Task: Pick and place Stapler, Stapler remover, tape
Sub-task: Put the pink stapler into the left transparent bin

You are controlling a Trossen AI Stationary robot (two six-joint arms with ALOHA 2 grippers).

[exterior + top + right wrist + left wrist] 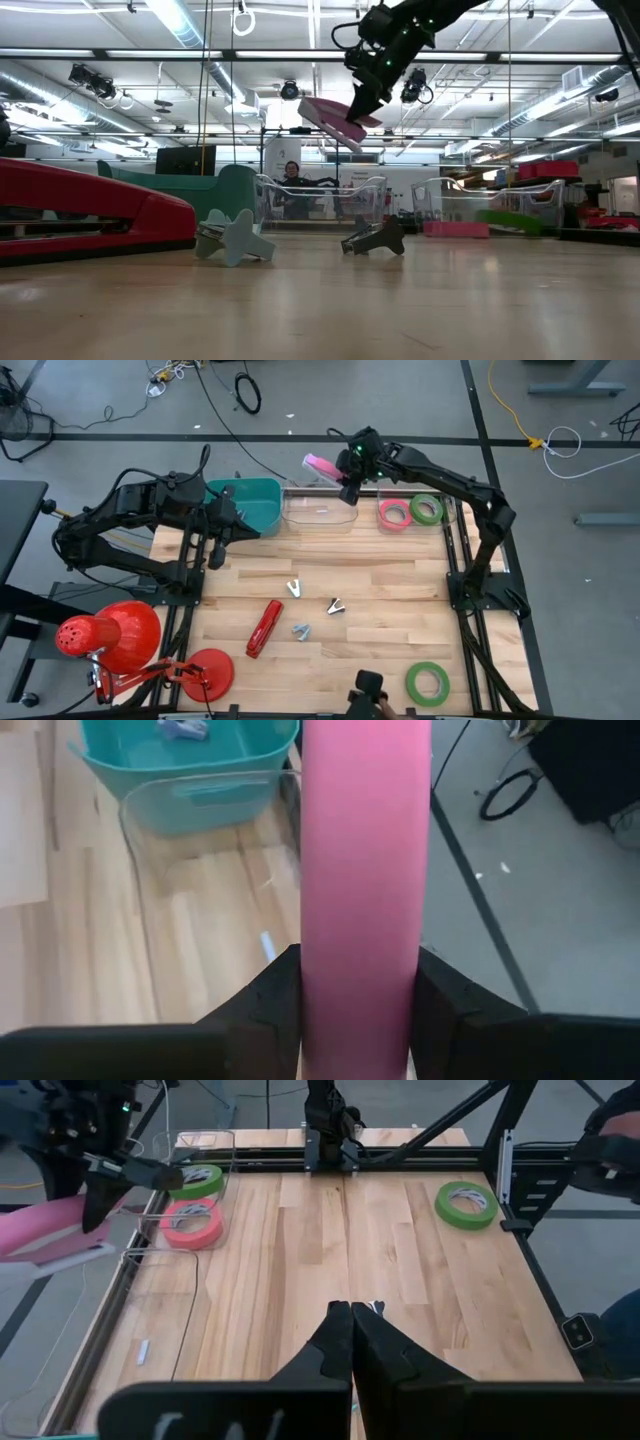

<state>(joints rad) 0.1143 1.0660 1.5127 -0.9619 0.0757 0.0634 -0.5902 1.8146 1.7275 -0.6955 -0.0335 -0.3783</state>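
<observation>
My right gripper point(347, 472) is shut on a pink stapler point(321, 464) in the air over the middle clear bin point(320, 510) at the table's far edge; it also shows in the low view point(335, 118). My left gripper point(350, 1320) is shut and empty, near the teal bin point(245, 503). A red stapler point(264, 628) lies flat on the table. Three staple removers point(293, 588) point(335, 605) point(301, 630) lie near it. A red-pink tape roll point(394, 514) and a green one point(426, 509) lie in the right clear bin. Another green roll point(427, 682) lies flat at the near right. My right gripper pinches the pink stapler's two long sides point(312, 970) between its two fingers point(262, 1005), near one end of the stapler. The stapler runs out ahead along the fingers. It is lifted clear, tilted, above the clear bin point(345, 125).
A red desk lamp point(110, 638) stands at the near left corner. The teal bin holds a small item point(180, 728). The three bins line the far edge. Bare wood lies between the removers and the bins.
</observation>
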